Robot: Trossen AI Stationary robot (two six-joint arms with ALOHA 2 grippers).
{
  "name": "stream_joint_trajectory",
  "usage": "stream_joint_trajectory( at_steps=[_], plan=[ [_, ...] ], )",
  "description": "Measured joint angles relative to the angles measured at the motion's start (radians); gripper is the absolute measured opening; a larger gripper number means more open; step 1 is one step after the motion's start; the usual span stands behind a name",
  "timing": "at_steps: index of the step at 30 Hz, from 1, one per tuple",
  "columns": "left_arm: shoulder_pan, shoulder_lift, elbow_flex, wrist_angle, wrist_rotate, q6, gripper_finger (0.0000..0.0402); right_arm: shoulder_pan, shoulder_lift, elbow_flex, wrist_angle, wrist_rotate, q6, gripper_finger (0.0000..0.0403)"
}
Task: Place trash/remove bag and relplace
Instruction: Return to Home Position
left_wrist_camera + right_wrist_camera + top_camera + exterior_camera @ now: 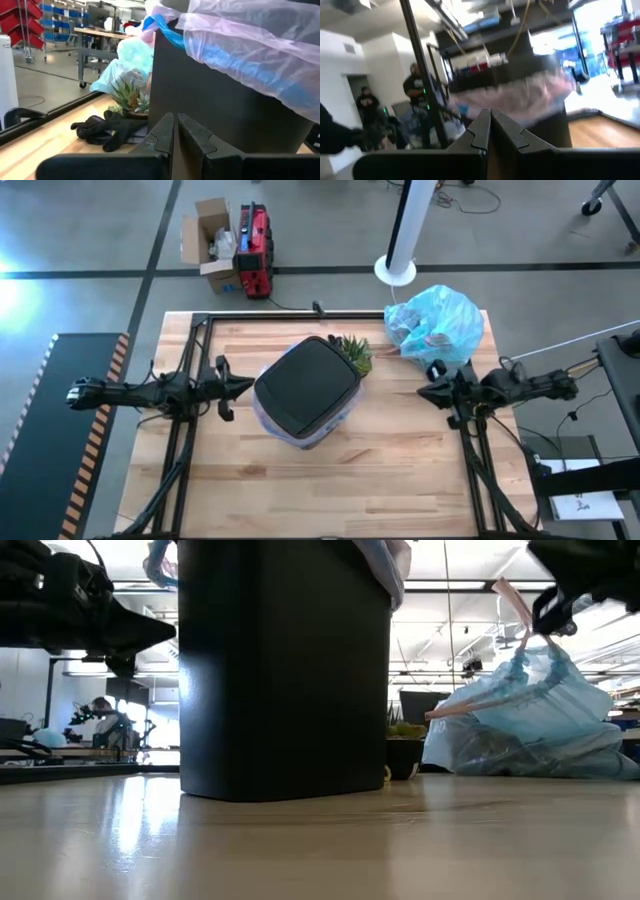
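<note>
— What's in the bin (280,670)?
— Can't tell. From above, its dark lid (306,385) covers it, and the low view cuts off its top.
— The plant (403,728)?
— Seen along the bench (320,840), it's mostly behind the bin. Only the pot (403,758) and a few leaves show.
— The blue bag (437,325)?
— Its contents are too small to make out. In the right wrist view, the pink liner (520,97) and the people (415,90) are just blurs.

Worktop (400,470): pale wood planks, smooth, faint sheen.
Bin (306,385): black plastic, smooth, satin.
Bag (440,320): thin blue-teal plastic, translucent, crinkled, glossy.
Liner (240,30): pinkish plastic film, translucent, wrinkled.
</note>
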Motion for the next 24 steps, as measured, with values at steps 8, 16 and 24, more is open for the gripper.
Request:
stream_joint_trajectory(
  at_steps=[8,16,24],
  plan=[
    [-0.001,-0.011,-0.006,-0.014,0.054,0.013,0.0003,0.000,0.007,-0.064,-0.036,0.019,-0.043,0.0000],
    [-0.001,-0.012,-0.006,-0.045,0.052,0.001,0.0001,0.000,0.008,-0.064,-0.039,0.023,-0.117,0.0000],
    [-0.001,-0.010,-0.006,-0.055,0.120,-0.010,0.0001,0.000,0.009,-0.064,-0.187,0.028,-0.147,0.0000]
  ],
)
